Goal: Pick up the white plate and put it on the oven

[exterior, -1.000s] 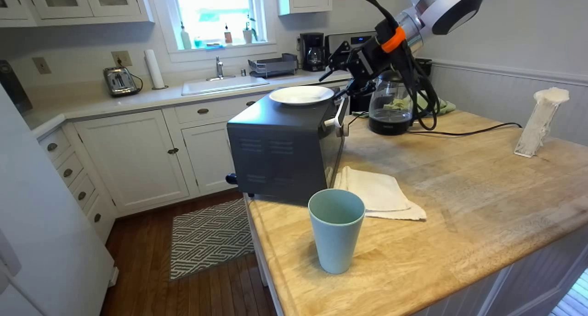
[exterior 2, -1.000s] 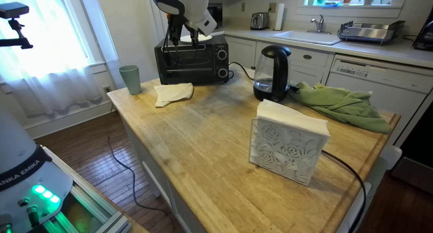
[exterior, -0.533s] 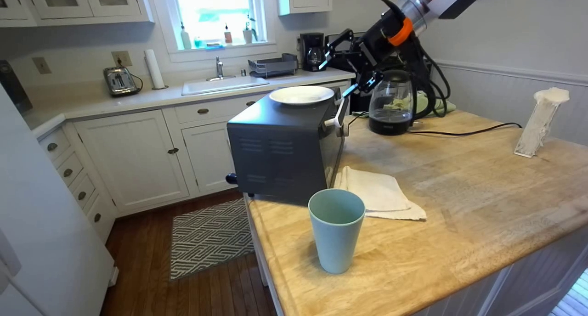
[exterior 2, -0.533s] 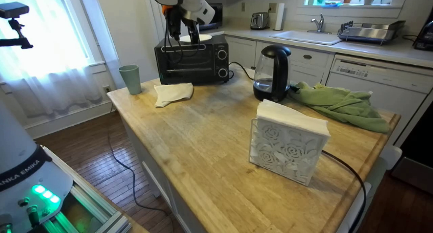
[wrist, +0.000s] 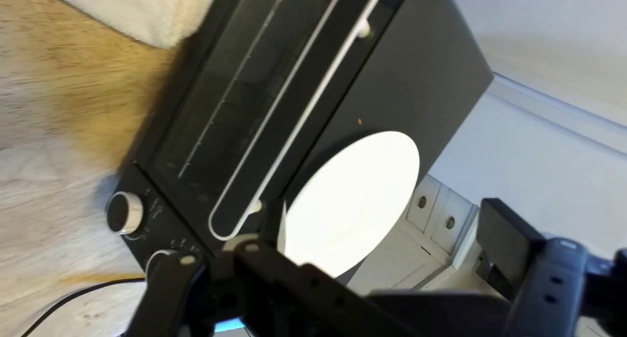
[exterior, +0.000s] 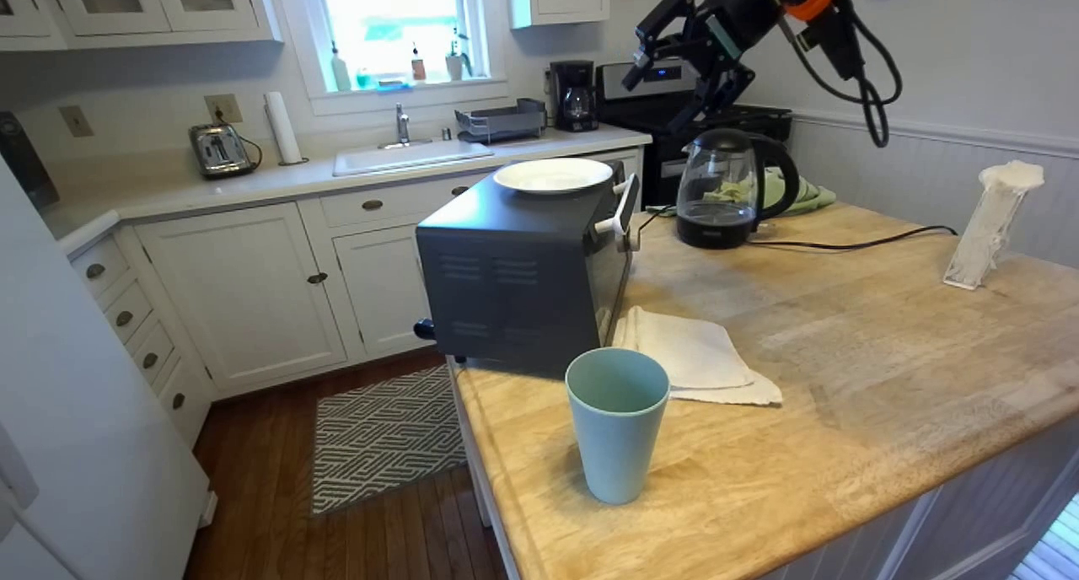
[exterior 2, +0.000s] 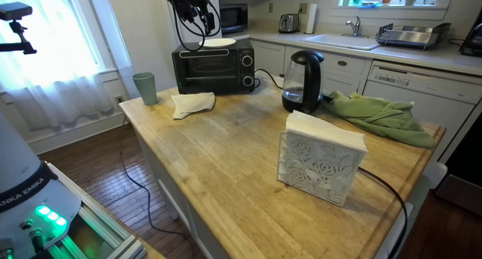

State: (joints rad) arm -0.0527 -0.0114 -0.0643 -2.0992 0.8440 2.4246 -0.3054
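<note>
White plate [exterior: 552, 175] on oven [exterior: 514, 289] — lower than hand [exterior: 652, 104], apart.

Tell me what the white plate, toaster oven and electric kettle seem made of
White plate: perhaps ceramic, smooth and bright; plastic is possible. Toaster oven: probably painted metal, satin sheen, slotted side vents. Electric kettle: transparent body, likely glass; smooth black handle, likely plastic.

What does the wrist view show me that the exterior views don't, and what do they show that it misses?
Only the wrist view: a small orange-brown speck on top of the black toaster oven, near the white plate.
Only the exterior views: the teal cup, glass kettle and white napkin holder.
Shared: the plate resting on the oven, the cream cloth napkin and the gripper.
</note>
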